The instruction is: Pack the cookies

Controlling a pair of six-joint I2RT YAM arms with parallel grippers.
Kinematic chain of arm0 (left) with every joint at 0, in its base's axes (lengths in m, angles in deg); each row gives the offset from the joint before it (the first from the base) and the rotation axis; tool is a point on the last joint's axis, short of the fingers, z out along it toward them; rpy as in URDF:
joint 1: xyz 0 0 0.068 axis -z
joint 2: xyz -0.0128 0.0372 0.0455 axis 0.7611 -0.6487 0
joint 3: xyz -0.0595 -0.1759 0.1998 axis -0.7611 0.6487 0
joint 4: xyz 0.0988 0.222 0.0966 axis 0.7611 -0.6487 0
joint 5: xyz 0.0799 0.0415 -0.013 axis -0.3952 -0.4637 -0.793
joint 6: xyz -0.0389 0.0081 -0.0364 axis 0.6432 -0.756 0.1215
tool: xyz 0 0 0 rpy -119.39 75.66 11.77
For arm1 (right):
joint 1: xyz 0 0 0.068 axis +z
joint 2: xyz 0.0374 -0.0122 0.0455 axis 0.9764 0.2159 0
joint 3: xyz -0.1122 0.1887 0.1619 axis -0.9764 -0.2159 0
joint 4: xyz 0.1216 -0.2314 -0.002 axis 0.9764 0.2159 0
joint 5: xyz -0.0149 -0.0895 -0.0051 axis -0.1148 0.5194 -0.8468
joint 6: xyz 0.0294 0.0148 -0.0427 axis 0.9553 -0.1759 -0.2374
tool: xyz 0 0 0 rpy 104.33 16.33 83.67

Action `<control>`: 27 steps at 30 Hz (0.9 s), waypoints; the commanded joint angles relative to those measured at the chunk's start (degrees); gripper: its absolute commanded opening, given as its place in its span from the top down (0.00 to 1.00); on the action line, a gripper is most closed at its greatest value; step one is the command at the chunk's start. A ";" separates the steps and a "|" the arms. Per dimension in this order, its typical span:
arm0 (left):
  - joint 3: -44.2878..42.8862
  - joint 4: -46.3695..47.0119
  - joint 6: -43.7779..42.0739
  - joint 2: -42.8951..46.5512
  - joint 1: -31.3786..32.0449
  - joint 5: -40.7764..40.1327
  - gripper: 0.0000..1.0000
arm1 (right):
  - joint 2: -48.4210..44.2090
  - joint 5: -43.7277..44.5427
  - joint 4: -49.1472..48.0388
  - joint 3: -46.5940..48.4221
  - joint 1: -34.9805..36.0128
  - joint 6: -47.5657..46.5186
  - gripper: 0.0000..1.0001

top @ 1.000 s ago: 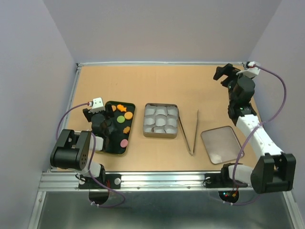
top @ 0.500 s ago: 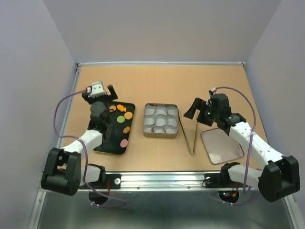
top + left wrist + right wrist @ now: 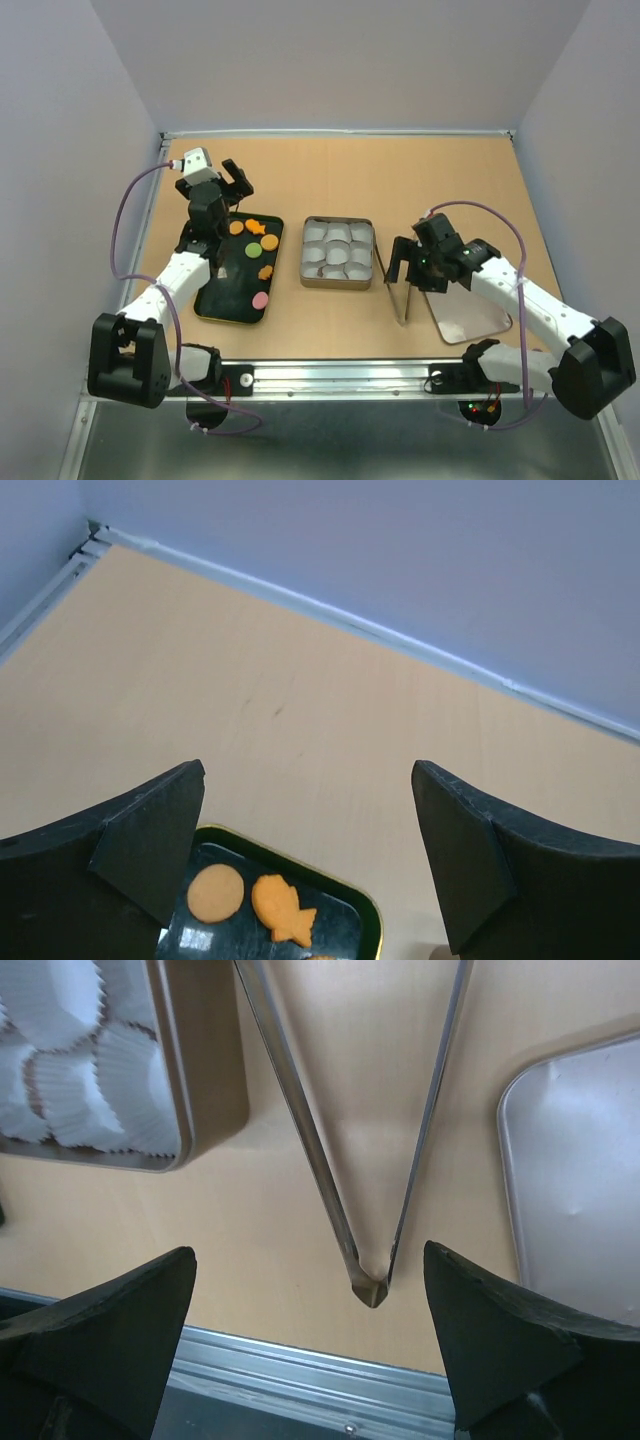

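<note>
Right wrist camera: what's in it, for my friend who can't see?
Metal tongs lie in a V on the tan table, between the black fingers of the open right tool. A tin of white paper cups sits upper left, a silver tray at right.

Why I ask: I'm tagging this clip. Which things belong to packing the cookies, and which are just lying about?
For the job: cookies; black tray holding them; tin; its white paper cups; tongs.
Lying about: silver lid beside the tongs, idle, probably the tin's.
</note>
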 commanded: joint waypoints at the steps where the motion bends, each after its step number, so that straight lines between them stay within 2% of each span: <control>1: -4.86 -4.43 1.58 2.69 0.03 0.77 0.05 | 2.33 4.96 2.23 2.26 3.63 3.68 0.00; 8: -3.72 -5.49 1.22 6.30 0.03 2.17 0.05 | 5.92 5.76 1.18 -0.03 4.60 4.04 0.00; 14: -3.37 -5.49 1.49 5.16 0.12 2.53 0.06 | 10.67 6.81 -1.46 -1.25 7.94 5.53 0.00; 27: -3.02 -5.05 1.40 4.46 0.38 2.00 0.07 | 16.65 12.61 -2.96 -0.91 8.30 5.62 0.00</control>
